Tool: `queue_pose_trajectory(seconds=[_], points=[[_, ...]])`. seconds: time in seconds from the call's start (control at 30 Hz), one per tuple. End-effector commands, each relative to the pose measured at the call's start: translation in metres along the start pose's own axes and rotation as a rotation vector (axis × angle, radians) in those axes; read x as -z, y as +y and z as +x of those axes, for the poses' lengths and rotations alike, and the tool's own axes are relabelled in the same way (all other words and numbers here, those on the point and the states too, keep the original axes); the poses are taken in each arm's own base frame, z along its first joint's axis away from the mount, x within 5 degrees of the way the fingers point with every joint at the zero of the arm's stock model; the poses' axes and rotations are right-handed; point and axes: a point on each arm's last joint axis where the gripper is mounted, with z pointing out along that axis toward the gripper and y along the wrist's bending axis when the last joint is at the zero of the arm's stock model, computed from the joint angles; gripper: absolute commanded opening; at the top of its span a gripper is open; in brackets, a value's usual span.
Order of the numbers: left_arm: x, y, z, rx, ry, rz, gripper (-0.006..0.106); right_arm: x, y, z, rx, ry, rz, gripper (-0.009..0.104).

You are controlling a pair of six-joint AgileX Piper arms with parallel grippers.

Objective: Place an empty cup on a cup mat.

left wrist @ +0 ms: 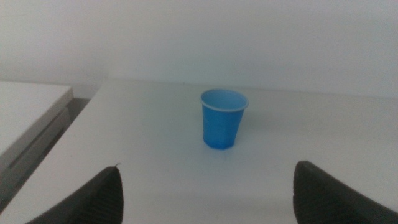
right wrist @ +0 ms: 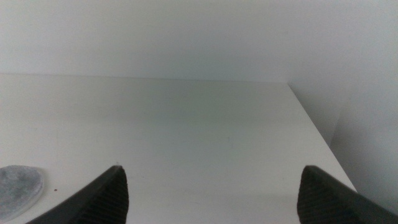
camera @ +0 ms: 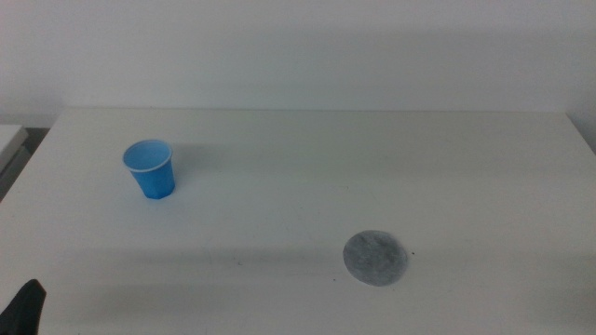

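Note:
The small blue cup stands upright and empty on the white table at the middle left. It also shows in the left wrist view, ahead of my left gripper, which is open and well short of it. Only a dark tip of the left gripper shows at the bottom left corner of the middle view. The round grey cup mat lies flat at the front centre-right, far from the cup. Its edge shows in the right wrist view. My right gripper is open and empty, out of the middle view.
The white table ends at a far edge against a pale wall. A lower white surface stands beyond the table's left edge. The table's right edge shows in the right wrist view.

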Motion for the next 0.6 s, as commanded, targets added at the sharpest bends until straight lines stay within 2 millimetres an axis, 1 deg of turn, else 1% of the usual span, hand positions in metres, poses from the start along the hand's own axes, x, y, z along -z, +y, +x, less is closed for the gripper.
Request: queue_pose_trajectory(seconds=[0.0, 0.07, 0.13, 0.17, 0.23, 0.3, 0.33, 0.47, 0.57], points=[[0.001, -0.002, -0.013, 0.005, 0.021, -0.001, 0.094, 0.000, 0.000, 0.000, 0.010, -0.009, -0.001, 0.093], [-0.001, -0.005, -0.037, -0.006, 0.144, -0.009, 0.094, 0.000, 0.000, 0.000, 0.010, -0.009, -0.001, 0.093], [-0.008, -0.010, -0.073, -0.020, 0.280, -0.022, 0.094, 0.000, 0.000, 0.000, 0.010, -0.009, -0.001, 0.093], [-0.012, -0.012, -0.091, -0.028, 0.310, -0.025, 0.094, 0.000, 0.000, 0.000, 0.010, -0.009, -0.001, 0.093], [-0.027, -0.015, -0.120, -0.033, 0.413, -0.035, 0.094, 0.000, 0.000, 0.000, 0.010, -0.009, -0.001, 0.093], [-0.045, -0.017, -0.140, -0.034, 0.496, -0.043, 0.094, 0.000, 0.000, 0.000, 0.010, -0.009, -0.001, 0.093], [-0.057, -0.018, -0.148, -0.033, 0.541, -0.046, 0.094, 0.000, 0.000, 0.000, 0.010, -0.009, -0.001, 0.093], [-0.110, -0.021, -0.166, -0.022, 0.706, -0.050, 0.094, 0.000, 0.000, 0.000, 0.010, -0.009, -0.001, 0.093], [-0.152, -0.022, -0.170, -0.010, 0.809, -0.047, 0.094, 0.000, 0.000, 0.000, 0.010, -0.009, -0.001, 0.093]])
